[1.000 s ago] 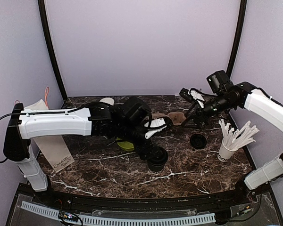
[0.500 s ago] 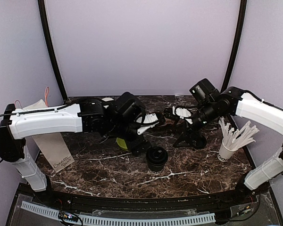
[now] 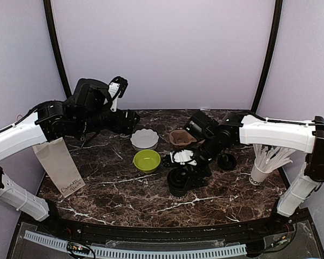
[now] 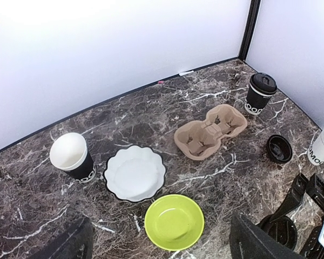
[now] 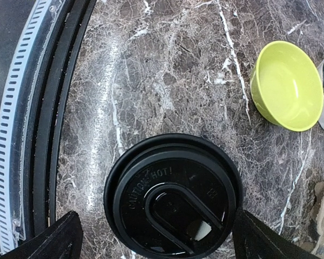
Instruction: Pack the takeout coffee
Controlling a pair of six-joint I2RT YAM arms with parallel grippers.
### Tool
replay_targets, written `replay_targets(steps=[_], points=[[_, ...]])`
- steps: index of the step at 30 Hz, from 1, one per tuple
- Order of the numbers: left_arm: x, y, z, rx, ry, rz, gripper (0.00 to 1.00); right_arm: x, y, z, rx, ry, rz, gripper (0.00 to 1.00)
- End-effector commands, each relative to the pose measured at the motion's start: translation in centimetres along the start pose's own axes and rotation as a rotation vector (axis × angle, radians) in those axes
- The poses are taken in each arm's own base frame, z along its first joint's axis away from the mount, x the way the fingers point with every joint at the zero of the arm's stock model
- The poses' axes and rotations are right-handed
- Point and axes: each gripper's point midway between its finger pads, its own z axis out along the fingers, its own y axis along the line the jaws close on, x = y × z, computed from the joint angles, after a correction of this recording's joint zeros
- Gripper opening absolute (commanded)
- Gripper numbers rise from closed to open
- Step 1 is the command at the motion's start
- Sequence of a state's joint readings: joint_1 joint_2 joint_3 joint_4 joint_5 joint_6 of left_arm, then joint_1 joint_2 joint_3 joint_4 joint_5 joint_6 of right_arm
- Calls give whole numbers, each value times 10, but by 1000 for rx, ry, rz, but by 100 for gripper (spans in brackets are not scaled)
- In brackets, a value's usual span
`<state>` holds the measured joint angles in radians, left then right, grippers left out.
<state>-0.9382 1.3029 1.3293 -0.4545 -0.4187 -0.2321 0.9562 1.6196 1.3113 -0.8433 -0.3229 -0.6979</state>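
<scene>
A black cup with a black lid (image 3: 179,182) stands at the table's centre front; the right wrist view shows its lid (image 5: 173,197) from above. My right gripper (image 3: 184,174) is open and hangs over it, with a finger on each side of the lid (image 5: 159,237) and not touching. A second lidded black cup with white lettering (image 4: 261,93) stands at the back right, hidden in the top view. My left gripper (image 3: 130,120) is open and empty, raised high at the back left (image 4: 159,245).
A brown cardboard cup carrier (image 3: 182,137) (image 4: 210,132) lies at the back centre. Nearby are a green bowl (image 3: 147,160), a white scalloped plate (image 3: 144,139), a lidless black cup (image 4: 70,156), a loose black lid (image 3: 227,161) and a white cup of sticks (image 3: 262,171). A paper bag (image 3: 59,164) stands at left.
My left arm has drawn away from the centre cup, rising to the back left. My right arm has swung from the back right down over that cup.
</scene>
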Motion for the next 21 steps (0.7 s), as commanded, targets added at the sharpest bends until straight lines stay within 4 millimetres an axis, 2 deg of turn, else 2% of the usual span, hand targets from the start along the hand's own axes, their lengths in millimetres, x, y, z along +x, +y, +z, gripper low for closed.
replay_targets(steps=[1, 7, 15, 21], points=[[1, 3, 1, -10, -18, -61, 89, -10, -5, 0, 22, -3, -17, 94], [2, 3, 1, -6, -18, -57, 89, -12, -10, 7, 12, 13, 11, 82], [7, 2, 5, -7, -2, -43, 88, -6, -13, 13, 44, 63, 13, 83], [9, 2, 6, -6, 5, -36, 88, -9, -18, 9, 67, 72, 28, 71]])
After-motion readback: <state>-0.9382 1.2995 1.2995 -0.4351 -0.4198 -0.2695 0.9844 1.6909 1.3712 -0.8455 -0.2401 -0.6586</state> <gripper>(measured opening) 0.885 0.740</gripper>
